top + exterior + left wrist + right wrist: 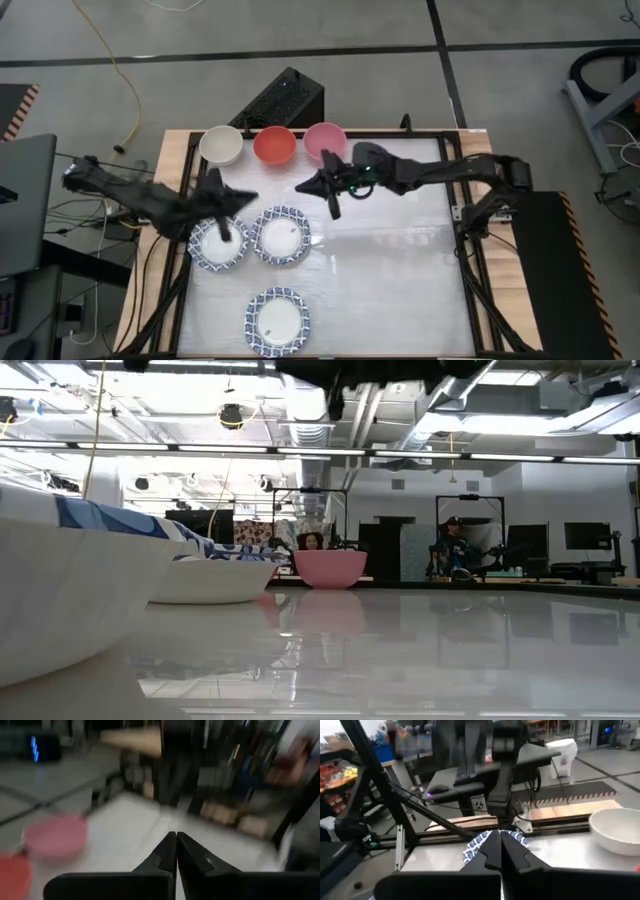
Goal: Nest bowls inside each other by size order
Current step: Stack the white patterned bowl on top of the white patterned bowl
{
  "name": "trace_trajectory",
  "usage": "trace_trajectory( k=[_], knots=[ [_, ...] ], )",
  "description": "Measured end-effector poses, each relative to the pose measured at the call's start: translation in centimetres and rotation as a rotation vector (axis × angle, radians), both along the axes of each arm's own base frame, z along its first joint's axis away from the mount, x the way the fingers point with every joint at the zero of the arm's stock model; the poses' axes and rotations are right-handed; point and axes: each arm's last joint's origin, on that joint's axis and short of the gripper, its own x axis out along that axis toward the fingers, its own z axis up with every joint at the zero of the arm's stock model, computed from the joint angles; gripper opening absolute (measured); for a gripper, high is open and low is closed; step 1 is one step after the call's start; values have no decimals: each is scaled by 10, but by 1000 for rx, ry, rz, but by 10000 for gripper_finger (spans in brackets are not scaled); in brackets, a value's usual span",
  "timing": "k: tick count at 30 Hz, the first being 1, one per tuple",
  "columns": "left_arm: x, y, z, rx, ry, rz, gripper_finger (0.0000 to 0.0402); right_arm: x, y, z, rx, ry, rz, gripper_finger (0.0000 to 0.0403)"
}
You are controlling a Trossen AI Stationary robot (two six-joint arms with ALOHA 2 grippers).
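In the high view three blue-and-white bowls lie on the table: one at the left (218, 245), one beside it (281, 237), one near the front edge (277, 320). A cream bowl (221, 145), a red bowl (274, 146) and a pink bowl (325, 140) stand in a row at the far edge. My left gripper (248, 198) is shut and empty, above the table just beyond the two blue-and-white bowls (176, 840). My right gripper (302, 187) is shut and empty, near the pink bowl, pointing toward the table's left (499, 837).
A black box (283, 98) stands behind the table's far edge. The white table top (400, 280) stretches bare on the right half. The low view shows a blue-and-white bowl (70, 580) very close, with the pink bowl (328, 568) farther off. People sit in the room behind.
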Motion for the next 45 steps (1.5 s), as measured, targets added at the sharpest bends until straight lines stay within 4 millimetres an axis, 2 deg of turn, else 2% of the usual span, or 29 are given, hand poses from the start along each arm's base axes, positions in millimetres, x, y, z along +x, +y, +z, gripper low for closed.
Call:
trace_trajectory(
  k=[5, 11, 15, 21, 24, 29, 34, 45],
  knots=[
    [-27, 10, 55, 79, -283, -59, 0, -17, 0, 19, -41, -19, -63, 9],
    [-44, 11, 111, 298, -546, -167, 0, -23, 0, 25, -49, -25, -97, 9],
    [-43, 4, 146, 483, -661, -286, 0, -21, -1, 23, -21, -16, -108, 9],
    [-27, -11, 191, 755, -820, -395, 0, -18, -5, 16, 3, 5, -129, 9],
    [-17, -13, 202, 787, -799, -308, 0, -18, -7, 18, 0, -4, -165, 9],
    [-1, -18, 208, 877, -752, -178, 0, -18, -7, 18, 0, -2, -168, 9],
    [2, -21, 210, 950, -784, -192, 0, -18, -7, 17, 0, 1, -167, 9],
    [-3, -22, 212, 885, -873, -307, 0, -18, -7, 17, 0, 0, -167, 9]
  ],
)
